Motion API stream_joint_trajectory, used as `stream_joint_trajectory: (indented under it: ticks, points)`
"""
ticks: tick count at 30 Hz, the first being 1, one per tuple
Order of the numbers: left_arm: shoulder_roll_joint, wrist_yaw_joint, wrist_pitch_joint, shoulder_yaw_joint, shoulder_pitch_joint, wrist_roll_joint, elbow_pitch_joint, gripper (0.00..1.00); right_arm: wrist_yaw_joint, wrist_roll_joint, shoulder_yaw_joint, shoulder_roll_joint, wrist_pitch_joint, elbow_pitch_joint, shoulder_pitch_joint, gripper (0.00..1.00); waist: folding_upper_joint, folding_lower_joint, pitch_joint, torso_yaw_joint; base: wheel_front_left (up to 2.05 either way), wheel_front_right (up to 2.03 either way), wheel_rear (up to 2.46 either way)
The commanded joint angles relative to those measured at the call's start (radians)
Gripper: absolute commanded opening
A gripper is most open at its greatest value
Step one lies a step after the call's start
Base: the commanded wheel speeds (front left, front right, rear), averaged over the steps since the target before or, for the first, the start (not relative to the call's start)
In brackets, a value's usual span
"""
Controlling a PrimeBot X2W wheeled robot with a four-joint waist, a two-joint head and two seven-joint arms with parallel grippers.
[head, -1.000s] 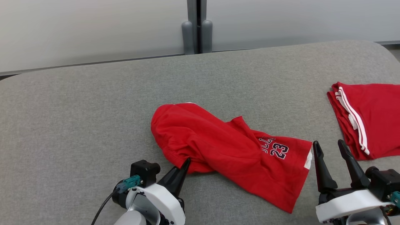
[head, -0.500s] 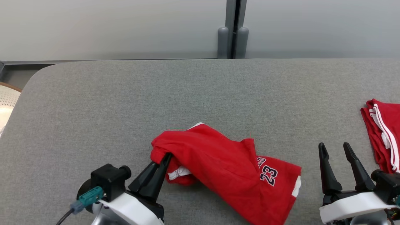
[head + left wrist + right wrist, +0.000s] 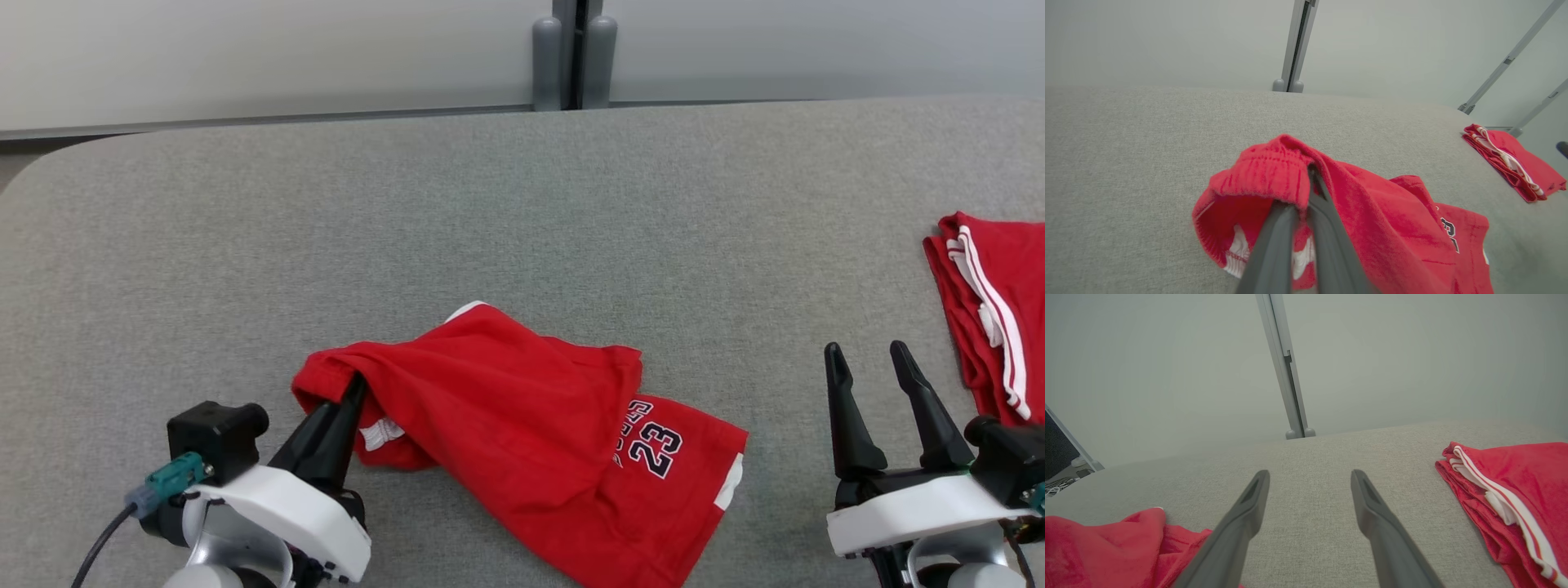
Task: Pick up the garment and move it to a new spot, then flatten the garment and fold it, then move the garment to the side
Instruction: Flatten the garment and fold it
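Left gripper, lower left of the head view: jaws pinched tight on the ribbed waistband of the red shorts, with fabric bunched over the fingertips in the left wrist view. Shorts lie crumpled at lower centre on the grey padded surface, waistband end raised, the leg printed 23 trailing flat toward lower right. Right gripper, lower right: fingers spread wide, holding nothing, above bare surface between the shorts and a folded red garment at the right edge. Judgement: first step in hand, with the grip made and the move to a new spot the work now; flattening and folding not begun. Next move likely calls for opening the left gripper to let go of the waistband about where it is, then bringing the free gripper onto a second corner to spread the cloth.
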Motion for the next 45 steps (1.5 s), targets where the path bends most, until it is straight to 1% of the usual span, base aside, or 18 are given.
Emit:
stream_joint_trajectory:
  ticks: [1,6,11,12,13,14,17,21,23,25,26,28,32,36,45]
  points:
    - [0.002,-0.008,-0.018,0.014,-0.031,-0.007,0.042,0.0,0.0,-0.002,0.0,-0.002,-0.008,-0.001,-0.018,1.0,0.0,0.0,0.035,-0.031,0.0,0.0,0.0]
    - [-0.014,-0.042,-0.057,0.04,-0.127,-0.024,0.19,0.0,0.0,-0.002,-0.002,-0.003,-0.009,-0.005,-0.044,1.0,0.0,0.0,0.093,-0.06,0.0,0.0,0.0]
    - [-0.02,-0.08,-0.079,0.048,-0.247,-0.026,0.384,0.0,0.0,0.001,0.009,-0.007,-0.013,0.003,-0.071,1.0,0.0,0.0,0.126,-0.077,0.0,0.0,0.0]
    - [-0.023,-0.088,-0.082,0.046,-0.264,-0.026,0.422,0.1,0.0,0.002,0.011,-0.009,-0.015,0.007,-0.075,1.0,0.0,0.0,0.127,-0.08,0.0,0.0,0.0]
    - [-0.023,-0.09,-0.089,0.044,-0.278,-0.018,0.458,0.56,0.0,0.002,0.013,-0.009,-0.016,0.01,-0.078,1.0,0.0,0.0,0.126,-0.083,0.0,0.0,0.0]
    - [-0.025,-0.095,-0.099,0.041,-0.289,-0.013,0.489,1.0,0.0,0.003,0.015,-0.009,-0.018,0.014,-0.08,1.0,0.0,0.0,0.125,-0.086,0.0,0.0,0.0]
    - [-0.04,-0.096,-0.15,0.04,-0.304,-0.001,0.559,1.0,0.0,0.004,0.012,-0.01,-0.02,0.025,-0.078,1.0,0.0,0.0,0.111,-0.087,0.0,0.0,0.0]
    - [-0.054,-0.083,-0.235,0.038,-0.277,0.023,0.604,1.0,0.0,0.0,0.008,-0.013,-0.025,0.038,-0.06,1.0,0.0,0.0,0.077,-0.075,0.0,0.0,0.0]
    - [-0.053,-0.07,-0.291,0.04,-0.259,0.042,0.603,1.0,0.0,-0.003,0.011,-0.017,-0.022,0.039,-0.057,1.0,0.0,0.0,0.057,-0.067,0.0,0.0,0.0]
    - [-0.055,-0.063,-0.31,0.041,-0.248,0.049,0.601,1.0,0.0,-0.004,0.013,-0.02,-0.02,0.04,-0.054,1.0,0.0,0.0,0.045,-0.061,0.0,0.0,0.0]
    - [-0.06,-0.048,-0.346,0.05,-0.221,0.061,0.581,1.0,0.0,-0.006,0.019,-0.027,-0.012,0.04,-0.045,1.0,0.0,0.0,0.019,-0.051,0.0,0.0,0.0]
    - [-0.062,-0.04,-0.368,0.062,-0.194,0.074,0.553,1.0,0.0,-0.004,0.02,-0.034,-0.005,0.04,-0.032,1.0,0.0,0.0,-0.011,-0.038,0.0,0.0,0.0]
    - [-0.07,-0.023,-0.382,0.108,-0.141,0.112,0.467,1.0,0.0,-0.009,0.027,-0.051,0.013,0.029,-0.011,1.0,0.0,0.0,-0.065,-0.019,0.0,0.0,0.0]
    - [-0.079,-0.015,-0.383,0.146,-0.075,0.162,0.384,1.0,0.0,-0.015,0.038,-0.062,0.03,0.019,0.02,1.0,0.0,0.0,-0.113,-0.01,0.0,0.0,0.0]
    - [-0.066,-0.006,-0.383,0.139,0.025,0.183,0.365,1.0,0.0,-0.017,0.034,-0.068,0.068,-0.026,0.083,1.0,0.0,0.0,-0.172,-0.018,0.0,0.0,0.0]
